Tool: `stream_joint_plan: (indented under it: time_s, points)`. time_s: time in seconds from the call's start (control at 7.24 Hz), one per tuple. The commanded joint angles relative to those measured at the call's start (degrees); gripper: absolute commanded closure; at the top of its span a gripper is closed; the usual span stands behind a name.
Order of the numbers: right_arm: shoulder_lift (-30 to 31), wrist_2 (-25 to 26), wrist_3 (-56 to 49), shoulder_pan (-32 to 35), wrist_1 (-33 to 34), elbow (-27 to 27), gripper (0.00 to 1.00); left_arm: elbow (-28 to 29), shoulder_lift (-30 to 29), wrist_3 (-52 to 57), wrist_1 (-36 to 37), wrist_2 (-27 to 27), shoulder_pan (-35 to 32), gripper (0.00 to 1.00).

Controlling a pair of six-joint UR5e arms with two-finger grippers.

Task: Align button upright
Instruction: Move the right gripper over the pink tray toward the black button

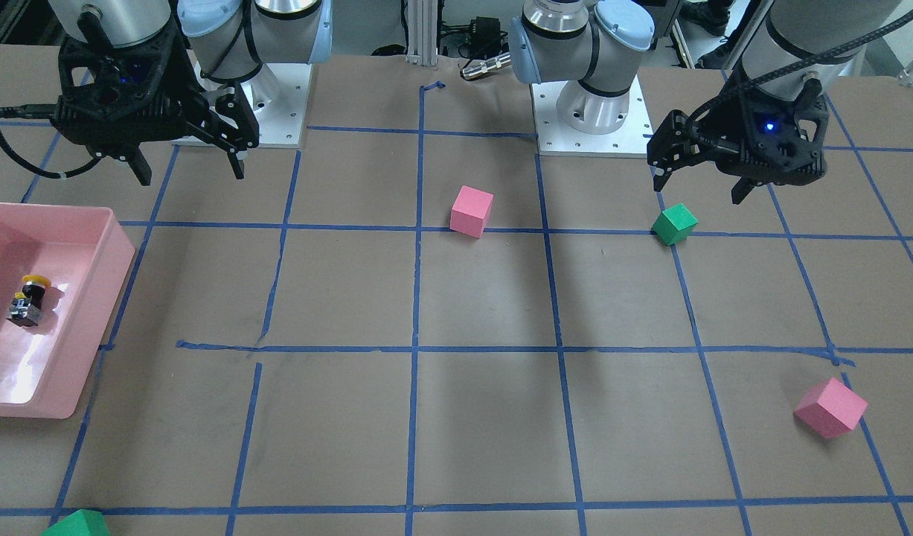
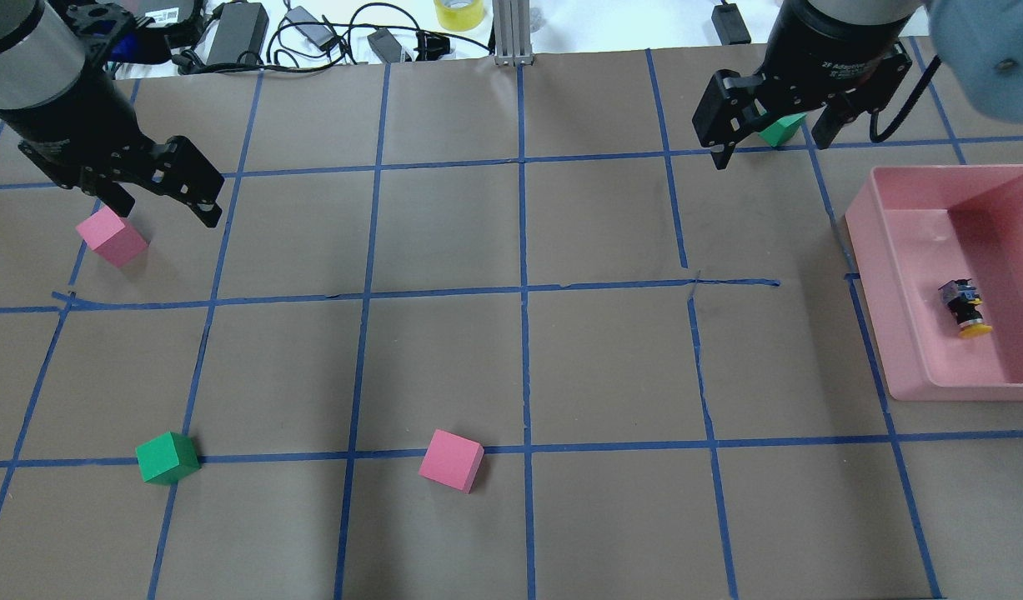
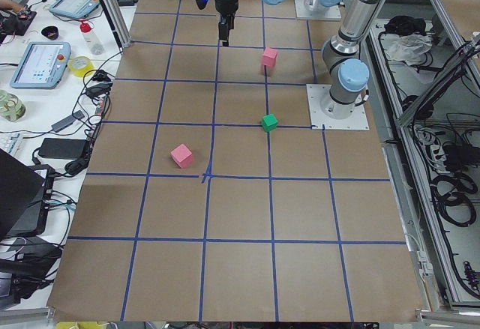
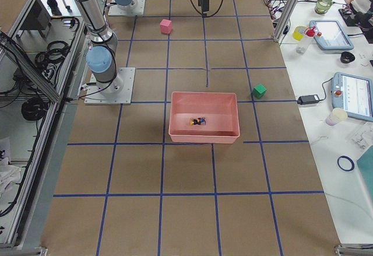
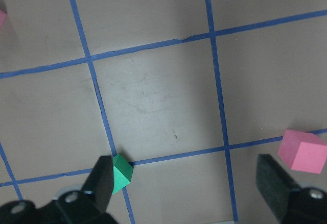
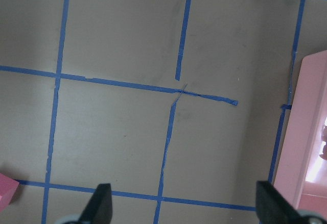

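The button [image 1: 30, 299] lies on its side in the pink tray [image 1: 114, 253], with its yellow cap toward the robot. It also shows in the overhead view [image 2: 964, 307] and the exterior right view [image 4: 199, 121]. My right gripper [image 2: 769, 154] is open and empty, raised above the table left of the tray's far corner and well away from the button. My left gripper [image 2: 169, 212] is open and empty, raised over the table near a green cube [image 2: 111, 237]. Both wrist views show open fingers over bare table, in the left view [image 5: 102, 183] and the right view [image 6: 99, 203].
The pink tray [image 2: 861, 242] sits at the table's right edge and shows at the right wrist view's edge [image 6: 301, 132]. A green cube [image 2: 782, 129] lies on the far side of the table. Another green cube [image 2: 167, 457] and a pink cube [image 2: 450, 460] lie near the robot.
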State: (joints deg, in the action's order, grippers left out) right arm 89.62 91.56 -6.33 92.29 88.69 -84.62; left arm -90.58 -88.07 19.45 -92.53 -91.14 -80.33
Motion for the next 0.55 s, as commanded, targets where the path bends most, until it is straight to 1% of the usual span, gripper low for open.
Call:
stream_joint_plan:
  time_s: [0.0, 0.14, 0.28, 0.41]
  points:
    - [-0.24, -0.24, 0.0, -0.09, 0.08, -0.63, 0.0, -0.12, 0.0, 0.06, 0.15, 0.09, 0.0, 0.0]
    - [-0.32, -1.11, 0.61, -0.1, 0.77, -1.16, 0.0, -0.3, 0.0, 0.06, 0.15, 0.17, 0.0, 0.0]
    - [-1.89, -1.38, 0.18, -0.97, 1.04, -0.99, 0.0, -0.39, -0.09, 0.06, 0.15, 0.26, 0.0, 0.0]
    - [-3.3, -1.3, 0.26, -3.67, 1.13, -1.16, 0.0, -0.39, -0.09, 0.06, 0.15, 0.35, 0.0, 0.0]
